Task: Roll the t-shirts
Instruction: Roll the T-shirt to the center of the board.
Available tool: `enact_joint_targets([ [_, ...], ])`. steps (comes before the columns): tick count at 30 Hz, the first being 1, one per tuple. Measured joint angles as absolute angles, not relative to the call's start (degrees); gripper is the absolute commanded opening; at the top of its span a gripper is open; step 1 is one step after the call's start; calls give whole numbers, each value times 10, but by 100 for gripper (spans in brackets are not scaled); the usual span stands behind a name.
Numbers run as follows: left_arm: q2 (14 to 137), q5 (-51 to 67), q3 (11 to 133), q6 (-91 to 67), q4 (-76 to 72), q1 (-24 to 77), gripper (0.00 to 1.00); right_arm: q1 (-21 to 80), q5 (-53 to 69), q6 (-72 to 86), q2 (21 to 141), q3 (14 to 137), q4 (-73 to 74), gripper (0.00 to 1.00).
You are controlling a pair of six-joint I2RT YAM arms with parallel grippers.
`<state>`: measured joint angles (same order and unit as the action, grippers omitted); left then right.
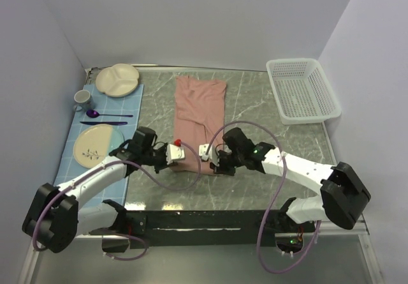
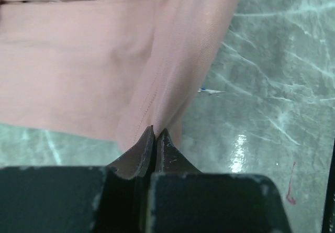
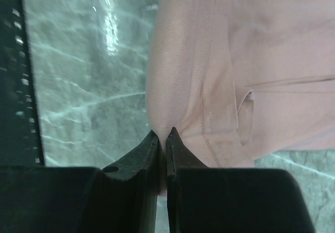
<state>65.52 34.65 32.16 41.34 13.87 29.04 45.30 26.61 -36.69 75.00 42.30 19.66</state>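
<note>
A grey marble table fills most of the top view. The left arm and the right arm reach in from the near edge, and both bend towards the middle of the table.

The pink t-shirt lies in the middle of the table, folded into a long narrow strip. The strip runs from the far side towards the arms, and its near end is between the two grippers.

A white plastic basket stands at the far right of the table, well apart from the t-shirt. A blue tiled mat lies along the left side. On its far end is a cream divided plate, and on its near end is a round plate with a small pattern.

The left gripper is at the near left corner of the t-shirt. In the left wrist view its fingertips are closed together, with a fold of the pink cloth pinched between them. The right gripper is at the near right corner. In the right wrist view its fingertips are also closed on the edge of the cloth, beside a stitched hem.

A small cup stands on the mat near the divided plate. A purple spoon lies between the two plates.
</note>
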Motion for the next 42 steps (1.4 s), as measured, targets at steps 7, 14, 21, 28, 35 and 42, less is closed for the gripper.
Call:
enact_joint_targets([
  [7, 761, 424, 436, 451, 246, 242, 6, 390, 363, -376, 820, 510, 286, 12],
  [14, 892, 483, 524, 496, 352, 210, 5, 336, 434, -386, 923, 550, 339, 12],
  [21, 990, 521, 614, 512, 411, 165, 4, 280, 496, -387, 1016, 639, 385, 14],
  [28, 1052, 524, 667, 528, 442, 158, 3, 254, 512, -412, 1114, 742, 462, 15],
  [35, 1079, 512, 672, 505, 415, 158, 5, 251, 505, -402, 1156, 761, 482, 22],
  [42, 1105, 490, 674, 471, 388, 158, 4, 241, 482, -356, 1155, 768, 471, 54],
])
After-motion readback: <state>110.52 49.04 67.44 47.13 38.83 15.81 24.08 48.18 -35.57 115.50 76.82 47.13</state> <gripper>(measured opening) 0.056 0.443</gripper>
